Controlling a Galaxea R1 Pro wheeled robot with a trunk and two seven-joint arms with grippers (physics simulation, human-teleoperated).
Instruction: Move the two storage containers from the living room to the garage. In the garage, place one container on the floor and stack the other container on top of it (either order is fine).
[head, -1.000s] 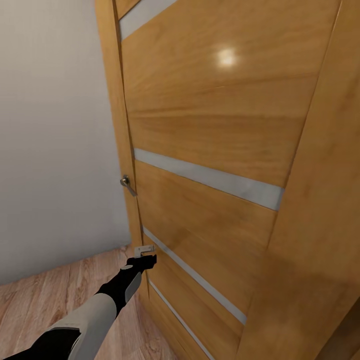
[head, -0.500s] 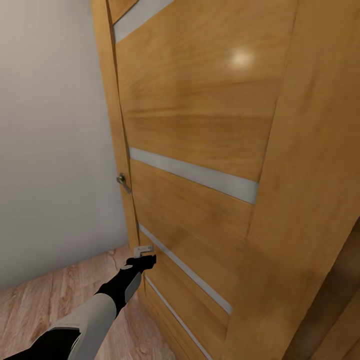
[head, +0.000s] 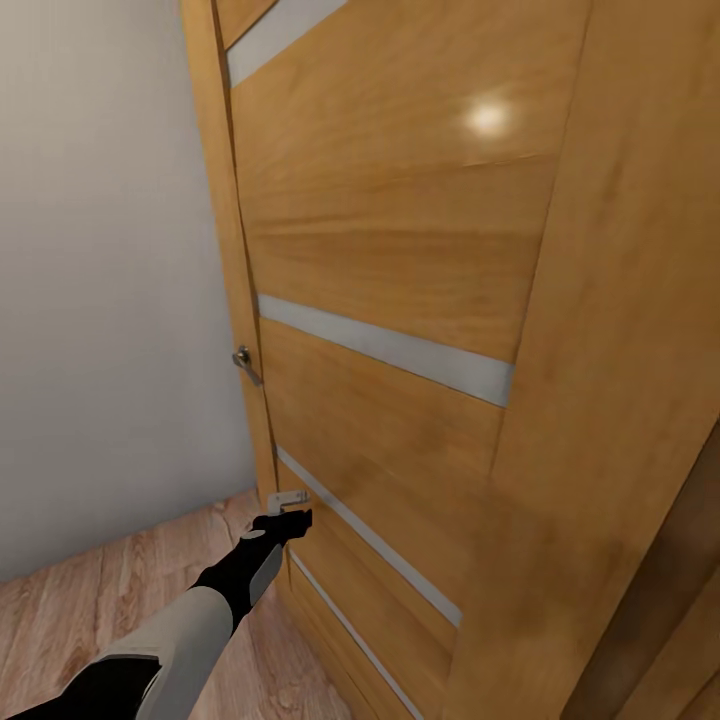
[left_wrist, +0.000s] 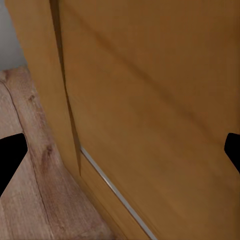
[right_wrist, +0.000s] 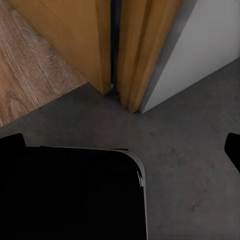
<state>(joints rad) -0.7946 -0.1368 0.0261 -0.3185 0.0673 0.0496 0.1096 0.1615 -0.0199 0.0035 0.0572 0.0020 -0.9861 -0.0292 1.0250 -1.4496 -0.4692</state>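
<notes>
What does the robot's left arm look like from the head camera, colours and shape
The left arm has a pale grey rounded forearm shell between glossy black segments. Its black wrist narrows toward the left gripper, a small angular black piece with a light grey block at the tip. No cables or markings are visible.

Robot's left arm (head: 170, 640) is a two-tone job: black at the shoulder end, then a light grey-white shell over the forearm, then matte black again through the wrist. The left gripper (head: 290, 508) has a black base and a small pale, boxy finger piece at the tip. From the left wrist cam you just get two flat black fingertips (left_wrist: 10, 160) poking in at the edges. The right wrist cam has a big black body panel (right_wrist: 70, 195) with a rounded corner and thin pale-grey edging.
</notes>
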